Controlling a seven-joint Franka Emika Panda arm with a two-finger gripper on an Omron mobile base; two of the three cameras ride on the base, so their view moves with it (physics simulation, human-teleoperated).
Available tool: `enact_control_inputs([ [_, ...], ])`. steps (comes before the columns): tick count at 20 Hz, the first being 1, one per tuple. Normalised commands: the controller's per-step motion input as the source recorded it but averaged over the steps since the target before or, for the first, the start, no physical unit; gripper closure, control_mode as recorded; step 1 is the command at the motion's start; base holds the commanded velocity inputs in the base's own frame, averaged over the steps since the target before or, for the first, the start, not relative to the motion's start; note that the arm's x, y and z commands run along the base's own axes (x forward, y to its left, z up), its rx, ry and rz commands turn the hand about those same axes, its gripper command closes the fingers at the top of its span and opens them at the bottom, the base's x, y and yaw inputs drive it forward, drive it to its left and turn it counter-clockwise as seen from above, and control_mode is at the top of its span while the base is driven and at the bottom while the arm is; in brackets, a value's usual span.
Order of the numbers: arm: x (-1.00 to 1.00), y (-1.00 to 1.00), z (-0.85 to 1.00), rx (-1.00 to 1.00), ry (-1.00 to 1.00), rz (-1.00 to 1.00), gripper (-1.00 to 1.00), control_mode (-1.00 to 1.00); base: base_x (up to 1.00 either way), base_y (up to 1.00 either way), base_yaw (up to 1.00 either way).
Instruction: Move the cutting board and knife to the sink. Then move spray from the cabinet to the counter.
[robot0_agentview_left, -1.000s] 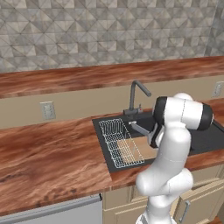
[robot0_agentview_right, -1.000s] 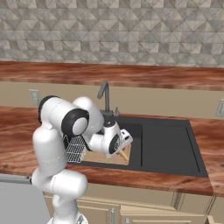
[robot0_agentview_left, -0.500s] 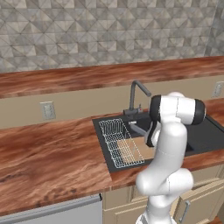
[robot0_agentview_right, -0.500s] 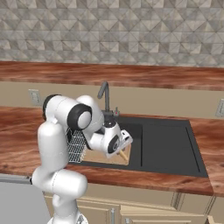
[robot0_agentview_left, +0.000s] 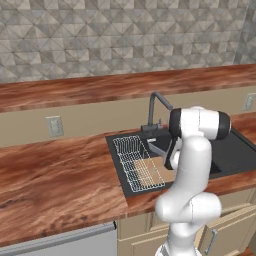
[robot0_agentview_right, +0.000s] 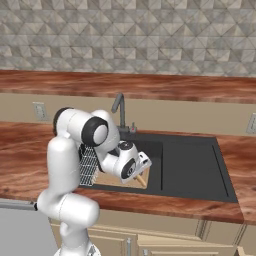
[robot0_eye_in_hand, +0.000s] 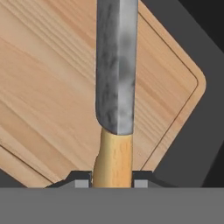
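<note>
The gripper (robot0_eye_in_hand: 112, 181) is clamped on the knife (robot0_eye_in_hand: 114, 87) by its yellow handle, jaws narrowly parted around it. The blade hangs over the board (robot0_eye_in_hand: 52, 87), which lies in the sink (robot0_agentview_right: 190, 165), right of the wire rack (robot0_agentview_left: 137, 162), near the faucet (robot0_agentview_left: 155, 107).

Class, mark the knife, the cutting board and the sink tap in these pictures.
knife (robot0_eye_in_hand: 114, 78), hand view, middle of the grey blade.
cutting board (robot0_eye_in_hand: 48, 87), hand view, bare wood beside the blade.
sink tap (robot0_agentview_right: 120, 107), right base view, upright spout.
</note>
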Motion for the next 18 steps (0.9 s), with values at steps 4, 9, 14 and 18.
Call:
enact_control_inputs([
  [4, 0.14, 0.00, -0.18, 0.00, 0.00, 0.00, 1.00, -1.00, 0.00, 0.00, 0.00],
  [9, 0.27, 0.00, -0.20, 0.01, 0.00, 0.00, 1.00, -1.00, 0.00, 0.00, 0.00],
  [14, 0.41, 0.00, -0.25, 0.03, 0.00, 0.00, 1.00, -1.00, 0.00, 0.00, 0.00],
  [18, 0.35, 0.00, -0.32, 0.04, 0.00, 0.00, -1.00, -1.00, 0.00, 0.00, 0.00],
])
